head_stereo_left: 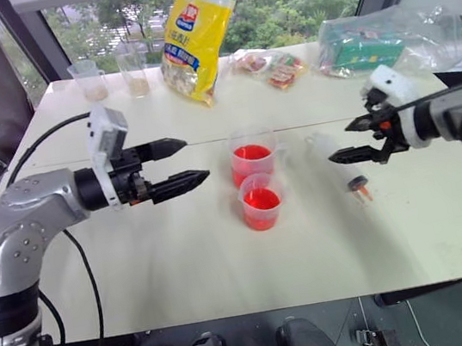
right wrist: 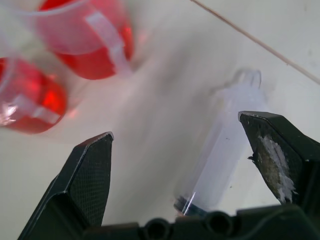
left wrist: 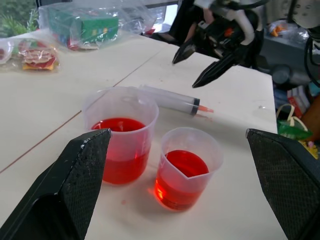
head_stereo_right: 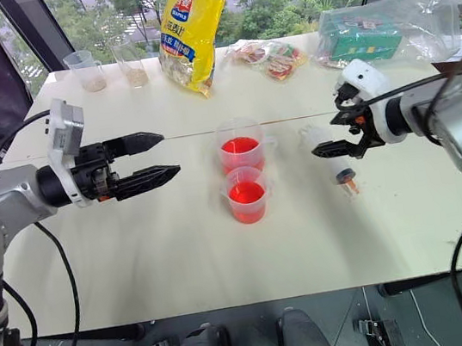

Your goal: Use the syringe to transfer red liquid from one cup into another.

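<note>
The syringe (head_stereo_left: 340, 163) lies flat on the white table (head_stereo_left: 183, 258), to the right of the two cups, with its orange-red end toward the near edge. The right gripper (head_stereo_left: 350, 141) hovers just above it, fingers spread and empty. The left gripper (head_stereo_left: 188, 162) waits left of the cups, fingers also spread and empty. The taller handled cup (head_stereo_left: 252, 154) stands behind the shorter cup (head_stereo_left: 260, 201), touching or nearly so. The barrel looks light, rigid and smooth, so it may roll; grip it across mid-barrel.
</note>
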Motion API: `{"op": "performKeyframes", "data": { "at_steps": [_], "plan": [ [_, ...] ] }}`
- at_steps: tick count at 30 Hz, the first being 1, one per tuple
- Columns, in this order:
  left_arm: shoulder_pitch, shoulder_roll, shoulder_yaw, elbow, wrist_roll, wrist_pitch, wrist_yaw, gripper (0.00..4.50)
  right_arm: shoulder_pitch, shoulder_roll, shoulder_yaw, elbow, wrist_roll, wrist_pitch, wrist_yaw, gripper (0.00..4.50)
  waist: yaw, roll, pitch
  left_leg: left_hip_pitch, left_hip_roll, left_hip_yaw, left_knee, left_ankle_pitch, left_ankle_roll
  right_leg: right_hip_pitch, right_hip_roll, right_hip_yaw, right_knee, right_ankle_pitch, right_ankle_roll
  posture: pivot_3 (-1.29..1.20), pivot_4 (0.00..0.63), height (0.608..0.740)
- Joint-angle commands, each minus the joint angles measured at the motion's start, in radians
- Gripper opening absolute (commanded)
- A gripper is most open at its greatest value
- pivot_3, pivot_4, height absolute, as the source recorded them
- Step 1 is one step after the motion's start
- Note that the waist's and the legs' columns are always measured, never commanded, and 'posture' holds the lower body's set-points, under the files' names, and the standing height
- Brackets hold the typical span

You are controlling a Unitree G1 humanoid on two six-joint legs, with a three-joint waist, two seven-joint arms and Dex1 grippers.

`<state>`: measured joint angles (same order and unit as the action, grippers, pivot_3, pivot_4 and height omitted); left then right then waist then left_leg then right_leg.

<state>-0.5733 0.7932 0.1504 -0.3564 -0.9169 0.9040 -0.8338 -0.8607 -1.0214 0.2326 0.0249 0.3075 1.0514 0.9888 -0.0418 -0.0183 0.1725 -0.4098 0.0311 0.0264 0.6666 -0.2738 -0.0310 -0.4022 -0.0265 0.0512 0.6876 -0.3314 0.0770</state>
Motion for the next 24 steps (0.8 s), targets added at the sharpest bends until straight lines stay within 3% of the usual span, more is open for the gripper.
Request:
{"op": "performKeyframes", "data": {
  "at_steps": [1,9,16,19,23,24],
  "plan": [
    [-0.012,-0.002,0.0,-0.016,0.031,-0.042,-0.005,4.5,-0.105,0.06,0.075,0.141,-0.082,0.039,-0.028,4.4,0.0,0.0,0.0,0.0,0.0,0.0,0.0,0.0,0.0,0.0,0.0,0.0,0.0,0.0,0.0,0.0,0.15,0.74],
    [0.011,-0.03,0.002,-0.05,0.053,-0.063,0.028,4.5,-0.264,0.265,0.169,0.586,-0.234,-0.041,-0.093,4.4,0.0,0.0,0.0,-0.001,0.0,0.001,-0.001,0.0,0.0,-0.002,0.0,0.0,0.0,0.0,0.0,0.0,0.15,0.74],
    [0.045,-0.036,0.015,-0.087,0.055,-0.064,0.063,4.5,-0.299,0.351,0.181,0.78,-0.32,-0.132,-0.096,4.4,-0.001,0.0,0.0,-0.001,0.0,0.001,-0.001,0.0,0.0,-0.002,0.0,0.0,0.0,0.0,0.0,0.0,0.15,0.74],
    [0.059,-0.031,0.026,-0.1,0.051,-0.062,0.074,4.5,-0.3,0.368,0.187,0.814,-0.343,-0.158,-0.072,3.59,-0.004,0.0,0.0,-0.001,0.0,0.001,-0.001,0.0,0.0,-0.002,0.0,0.0,0.001,0.0,0.0,0.0,0.15,0.74],
    [0.052,-0.032,0.017,-0.098,0.058,-0.068,0.079,4.5,-0.313,0.381,0.171,0.84,-0.363,-0.174,-0.06,1.6,-0.003,0.0,0.0,0.0,0.0,0.001,0.0,0.0,0.0,-0.001,0.0,0.0,0.002,0.0,0.0,0.0,0.15,0.74],
    [0.048,-0.033,0.014,-0.097,0.059,-0.069,0.079,4.5,-0.316,0.383,0.165,0.844,-0.365,-0.176,-0.06,1.35,-0.003,0.0,0.0,0.0,0.0,0.001,0.0,0.0,-0.001,-0.001,0.0,0.0,0.002,0.0,0.0,0.0,0.15,0.74]
  ]
}}
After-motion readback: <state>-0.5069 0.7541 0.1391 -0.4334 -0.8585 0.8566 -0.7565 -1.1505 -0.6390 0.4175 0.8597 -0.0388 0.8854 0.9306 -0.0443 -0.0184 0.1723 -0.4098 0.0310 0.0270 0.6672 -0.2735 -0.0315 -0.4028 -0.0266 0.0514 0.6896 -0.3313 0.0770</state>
